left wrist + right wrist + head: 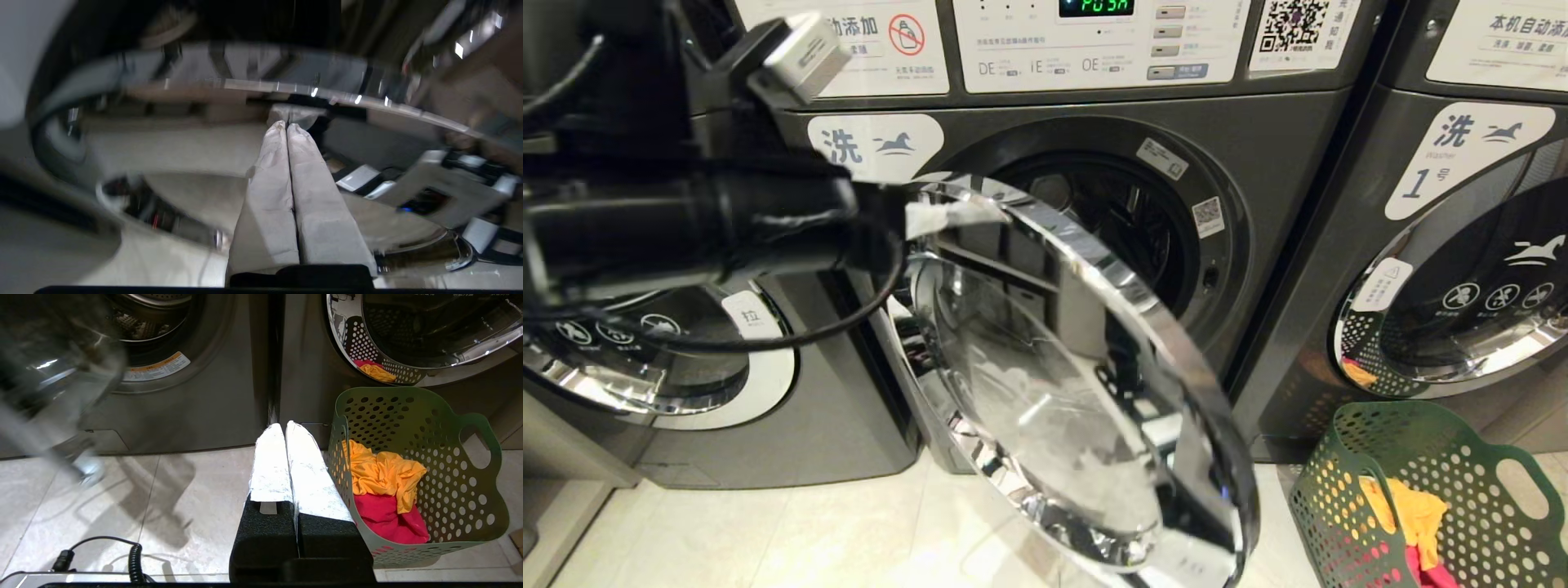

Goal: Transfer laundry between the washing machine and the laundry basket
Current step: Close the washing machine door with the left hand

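The washing machine [1258, 131] stands in the middle with its round chrome-rimmed door [1054, 392] swung wide open, baring the dark drum [1111, 220]. My left gripper [980, 214] reaches in from the left, shut, its white-wrapped fingertips [287, 124] against the door's chrome rim. The green laundry basket [1486, 457] sits on the floor at the lower right, holding yellow-orange laundry [384, 473] on top of red-pink laundry [384, 522]. My right gripper [284, 425] hangs low beside the basket, shut and empty, outside the head view.
A like machine labelled 1 [1437, 188] stands at the right with its door shut, right behind the basket. Another machine [768, 408] is at the left. A coiled cable [135, 559] stands above the pale tiled floor [768, 531].
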